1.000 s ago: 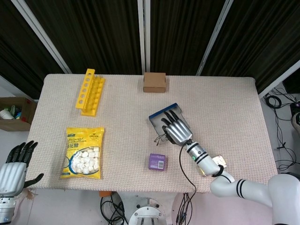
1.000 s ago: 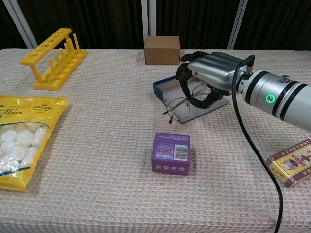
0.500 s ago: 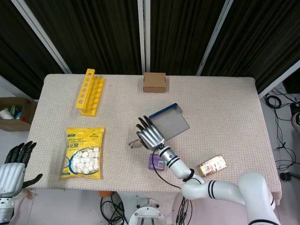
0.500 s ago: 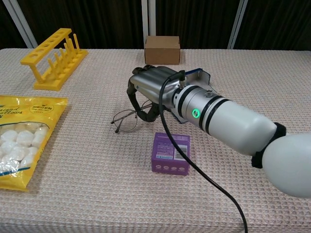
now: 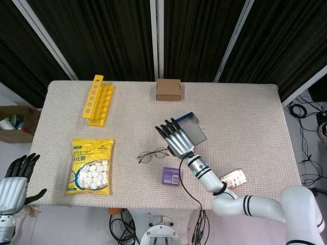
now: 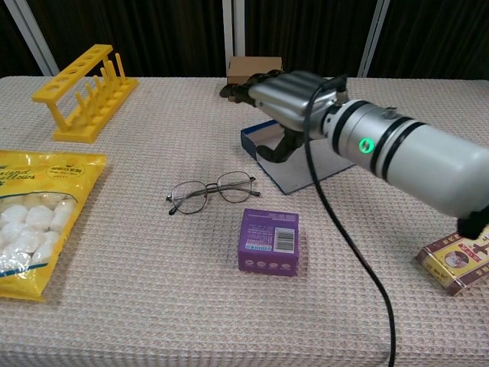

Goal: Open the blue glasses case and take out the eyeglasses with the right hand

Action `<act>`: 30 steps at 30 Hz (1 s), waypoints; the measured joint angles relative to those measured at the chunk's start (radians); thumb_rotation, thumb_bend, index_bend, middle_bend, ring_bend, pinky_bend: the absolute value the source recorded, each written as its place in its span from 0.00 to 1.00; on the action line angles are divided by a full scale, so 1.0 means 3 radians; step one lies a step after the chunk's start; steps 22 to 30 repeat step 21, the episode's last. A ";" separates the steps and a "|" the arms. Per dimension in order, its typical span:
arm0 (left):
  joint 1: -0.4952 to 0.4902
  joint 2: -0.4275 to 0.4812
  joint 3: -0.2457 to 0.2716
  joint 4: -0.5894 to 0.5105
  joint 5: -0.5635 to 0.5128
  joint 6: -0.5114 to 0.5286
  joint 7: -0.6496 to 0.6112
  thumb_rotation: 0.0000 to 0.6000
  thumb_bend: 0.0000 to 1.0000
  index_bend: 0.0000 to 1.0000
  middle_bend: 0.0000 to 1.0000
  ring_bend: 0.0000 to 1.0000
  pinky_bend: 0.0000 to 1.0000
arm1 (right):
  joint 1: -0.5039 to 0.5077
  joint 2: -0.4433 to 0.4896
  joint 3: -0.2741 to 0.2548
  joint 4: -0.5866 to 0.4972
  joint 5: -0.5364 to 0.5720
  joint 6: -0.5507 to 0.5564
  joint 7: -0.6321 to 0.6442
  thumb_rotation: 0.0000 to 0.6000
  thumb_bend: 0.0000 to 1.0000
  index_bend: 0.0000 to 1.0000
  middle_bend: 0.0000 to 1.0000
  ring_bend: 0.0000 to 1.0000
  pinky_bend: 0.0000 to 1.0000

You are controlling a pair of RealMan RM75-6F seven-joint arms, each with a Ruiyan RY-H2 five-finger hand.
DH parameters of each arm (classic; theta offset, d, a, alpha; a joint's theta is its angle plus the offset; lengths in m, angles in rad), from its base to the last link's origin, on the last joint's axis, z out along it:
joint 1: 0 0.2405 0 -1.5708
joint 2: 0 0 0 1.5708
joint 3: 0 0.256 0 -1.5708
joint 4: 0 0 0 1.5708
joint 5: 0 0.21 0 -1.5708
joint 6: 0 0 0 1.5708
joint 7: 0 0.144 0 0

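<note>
The eyeglasses [image 5: 153, 154] [image 6: 212, 191] lie free on the table, left of the open blue glasses case [image 5: 192, 125] [image 6: 263, 138]. My right hand [image 5: 175, 138] [image 6: 284, 99] hovers above the case's left end, fingers spread and holding nothing, a short way right of the glasses. The hand and forearm hide much of the case. My left hand [image 5: 15, 181] stays low at the table's left edge, fingers apart and empty; it shows only in the head view.
A purple box [image 5: 171, 176] [image 6: 267, 241] sits just in front of the glasses. A yellow marshmallow bag [image 5: 91, 166] [image 6: 30, 222], a yellow tube rack [image 5: 97, 99] [image 6: 84, 92], a cardboard box [image 5: 168, 89] [image 6: 244, 70] and a small brown pack [image 5: 234, 178] [image 6: 458, 256] lie around.
My right hand has let go of the eyeglasses, which now rest on the table. It has since lifted and moved back right over the case.
</note>
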 measured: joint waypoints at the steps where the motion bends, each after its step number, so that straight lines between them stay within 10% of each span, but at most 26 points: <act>1: -0.0002 0.0002 -0.0003 -0.0005 0.0002 0.0001 0.0005 1.00 0.12 0.07 0.07 0.05 0.10 | -0.0068 0.0176 -0.0030 -0.0126 -0.0022 0.0048 0.0021 1.00 0.38 0.07 0.12 0.00 0.00; 13: -0.0083 -0.0020 -0.0050 -0.0073 -0.0016 -0.0084 0.0133 1.00 0.12 0.07 0.06 0.05 0.10 | -0.1262 0.1931 -0.0611 -0.0848 -0.0697 0.1044 0.1185 1.00 0.43 0.07 0.07 0.00 0.00; 21: -0.0097 -0.0044 -0.0080 -0.0113 -0.0085 -0.0110 0.0354 1.00 0.12 0.07 0.07 0.05 0.10 | -0.1962 0.2036 -0.0958 -0.0408 -0.1183 0.1781 0.2111 1.00 0.44 0.07 0.06 0.00 0.00; 30: -0.0097 -0.0044 -0.0080 -0.0113 -0.0085 -0.0110 0.0354 1.00 0.12 0.07 0.07 0.05 0.10 | -0.1962 0.2036 -0.0958 -0.0408 -0.1183 0.1781 0.2111 1.00 0.44 0.07 0.06 0.00 0.00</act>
